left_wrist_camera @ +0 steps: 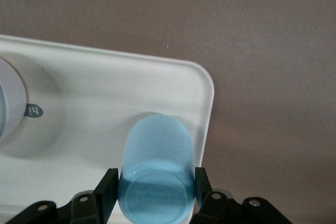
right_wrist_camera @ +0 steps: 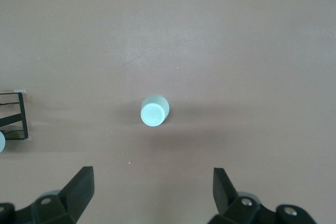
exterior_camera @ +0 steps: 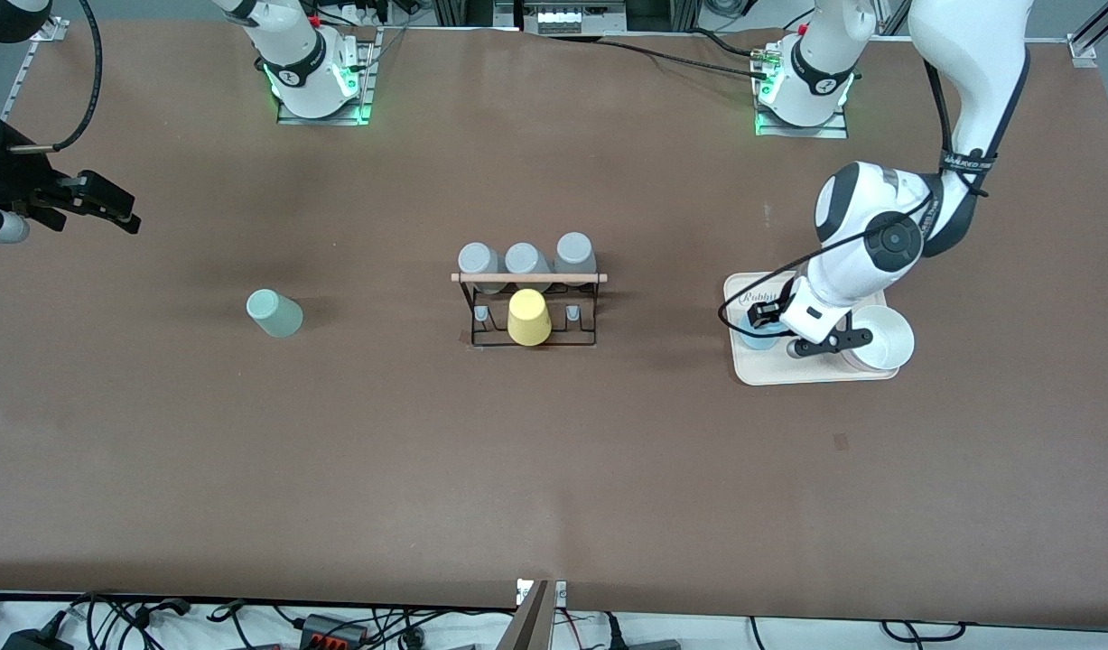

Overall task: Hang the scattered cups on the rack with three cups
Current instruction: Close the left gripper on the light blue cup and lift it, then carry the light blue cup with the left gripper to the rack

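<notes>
A light blue cup (left_wrist_camera: 157, 171) is held just above a corner of the cream tray (left_wrist_camera: 105, 93), toward the left arm's end of the table. My left gripper (left_wrist_camera: 156, 187) is shut on it, one finger on each side. In the front view the left gripper (exterior_camera: 761, 329) hides most of this blue cup (exterior_camera: 754, 339). A pale mint cup (exterior_camera: 274, 313) sits alone on the table toward the right arm's end. My right gripper (exterior_camera: 120, 215) waits open, high over the table's edge there, with the mint cup (right_wrist_camera: 154, 110) well apart from it. The black wire rack (exterior_camera: 528, 311) stands mid-table.
The rack holds a yellow cup (exterior_camera: 527, 318) on its front row and three grey cups (exterior_camera: 524, 262) on the row nearer the robots. A white bowl (exterior_camera: 881, 337) stands on the cream tray (exterior_camera: 815, 375) beside the left gripper. Rack corner (right_wrist_camera: 13, 114) shows in the right wrist view.
</notes>
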Action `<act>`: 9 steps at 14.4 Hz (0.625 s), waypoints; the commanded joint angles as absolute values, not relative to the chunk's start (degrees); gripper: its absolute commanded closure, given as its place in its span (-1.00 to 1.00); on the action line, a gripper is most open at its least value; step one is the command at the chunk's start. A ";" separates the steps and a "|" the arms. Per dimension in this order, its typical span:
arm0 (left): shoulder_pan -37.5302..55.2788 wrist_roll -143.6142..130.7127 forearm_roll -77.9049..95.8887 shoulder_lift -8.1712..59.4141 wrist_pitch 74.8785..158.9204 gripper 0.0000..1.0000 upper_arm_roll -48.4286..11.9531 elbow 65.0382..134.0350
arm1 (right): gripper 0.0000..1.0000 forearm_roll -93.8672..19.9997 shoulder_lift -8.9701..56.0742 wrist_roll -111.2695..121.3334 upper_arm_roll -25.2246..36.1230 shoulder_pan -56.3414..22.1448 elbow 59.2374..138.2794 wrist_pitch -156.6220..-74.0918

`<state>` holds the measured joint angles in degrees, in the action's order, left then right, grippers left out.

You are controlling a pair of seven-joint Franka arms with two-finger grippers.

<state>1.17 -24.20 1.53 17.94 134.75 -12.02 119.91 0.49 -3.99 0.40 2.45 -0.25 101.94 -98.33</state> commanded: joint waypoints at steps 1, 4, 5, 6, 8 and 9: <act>2.02 -27.49 1.93 17.23 127.20 0.43 -12.04 111.91 | -1.00 1.14 -4.13 0.97 2.46 -0.44 101.60 -97.74; 5.35 -36.36 2.02 17.31 123.05 0.43 -12.48 105.84 | -1.00 1.23 -4.13 0.97 2.46 -0.44 101.60 -97.82; 6.84 -40.04 2.11 17.49 122.35 0.43 -12.48 103.99 | -1.00 1.23 -4.13 0.97 2.37 -0.44 101.69 -97.82; 8.68 -43.21 2.20 17.66 121.73 0.43 -12.48 102.32 | -1.00 1.23 -4.13 0.97 2.37 -0.44 101.60 -97.82; 11.50 -49.36 2.72 18.54 119.63 0.43 -12.48 97.59 | -1.00 1.67 -4.13 0.97 2.37 -0.44 101.69 -97.82; 13.08 -52.18 2.81 19.68 117.36 0.43 -12.48 94.60 | -1.00 2.71 -4.13 0.79 2.37 -0.44 101.69 -97.82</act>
<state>10.68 -47.45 1.54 17.47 121.80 -12.82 101.00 0.86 -3.99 0.40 2.43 -0.25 101.94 -98.33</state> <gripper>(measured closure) 0.370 0.000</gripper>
